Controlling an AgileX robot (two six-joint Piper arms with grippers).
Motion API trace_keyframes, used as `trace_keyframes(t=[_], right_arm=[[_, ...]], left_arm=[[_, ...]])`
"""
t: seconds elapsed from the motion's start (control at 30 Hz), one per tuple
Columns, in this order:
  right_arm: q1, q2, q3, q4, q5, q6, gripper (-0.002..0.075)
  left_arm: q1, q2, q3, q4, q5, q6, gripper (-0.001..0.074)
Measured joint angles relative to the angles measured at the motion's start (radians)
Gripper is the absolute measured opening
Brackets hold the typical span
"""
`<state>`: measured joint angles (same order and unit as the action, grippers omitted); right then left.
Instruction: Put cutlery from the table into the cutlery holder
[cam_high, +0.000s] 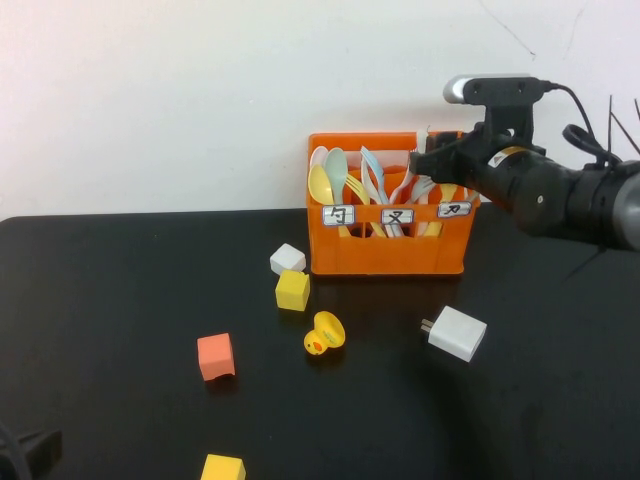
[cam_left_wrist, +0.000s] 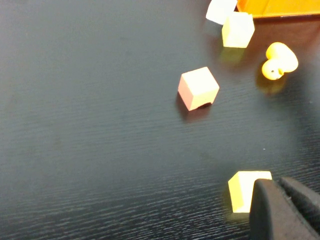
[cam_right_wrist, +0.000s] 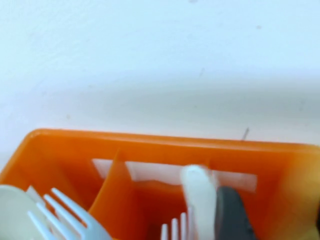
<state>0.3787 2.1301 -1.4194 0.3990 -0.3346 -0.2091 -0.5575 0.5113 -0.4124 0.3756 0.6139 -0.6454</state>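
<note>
The orange cutlery holder (cam_high: 385, 250) stands at the back of the black table (cam_high: 120, 300), with pastel spoons and forks (cam_high: 345, 180) in it. My right gripper (cam_high: 430, 162) hovers over the holder's right compartment. In the right wrist view a white knife (cam_right_wrist: 200, 200) stands against a dark finger (cam_right_wrist: 231, 217) inside the orange crate (cam_right_wrist: 150, 150), but the gripper is opening, not shut on it. No yellow knife shows on the table. My left gripper (cam_high: 20, 455) is parked at the near left corner, fingers together and empty (cam_left_wrist: 282, 210).
A white charger block (cam_high: 457, 333) lies right of centre. A yellow duck (cam_high: 324, 333) and white (cam_high: 287, 259), yellow (cam_high: 292, 290), coral (cam_high: 215, 356) and a second yellow (cam_high: 222, 468) cubes are scattered in front of the crate. A white wall stands behind.
</note>
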Motion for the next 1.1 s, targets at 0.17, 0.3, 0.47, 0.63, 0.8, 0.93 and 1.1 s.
trace_keyframes(t=[0.17,0.3,0.47,0.63,0.8,0.93,1.1], right_arm=[[0.000,-0.052,0.004,0.000,0.053,-0.054,0.0328],[0.000,-0.157,0.006,-0.002,0.103,-0.115,0.0154],[0.000,-0.314,0.006,-0.014,0.243,-0.230,0.0019],[0.002,-0.453,0.028,-0.032,0.450,-0.414,0.0001],[0.040,-0.599,0.176,-0.037,0.468,-0.473,-0.0001],[0.113,-0.740,0.381,-0.038,0.395,-0.510,-0.0001],[0.222,-0.899,0.589,-0.038,0.353,-0.553,-0.0001]], left_arm=[[0.000,0.000,0.005,0.000,-0.031,-0.011,-0.0001],[0.000,0.000,0.005,0.000,-0.037,-0.027,-0.0001],[0.000,0.000,0.005,0.000,-0.043,-0.042,-0.0001],[0.000,0.000,0.005,0.004,-0.047,-0.042,-0.0001],[0.000,0.000,0.005,0.004,-0.047,-0.042,-0.0001],[0.000,0.000,0.005,0.004,-0.047,-0.042,-0.0001],[0.000,0.000,0.007,-0.027,-0.091,-0.050,-0.0001]])
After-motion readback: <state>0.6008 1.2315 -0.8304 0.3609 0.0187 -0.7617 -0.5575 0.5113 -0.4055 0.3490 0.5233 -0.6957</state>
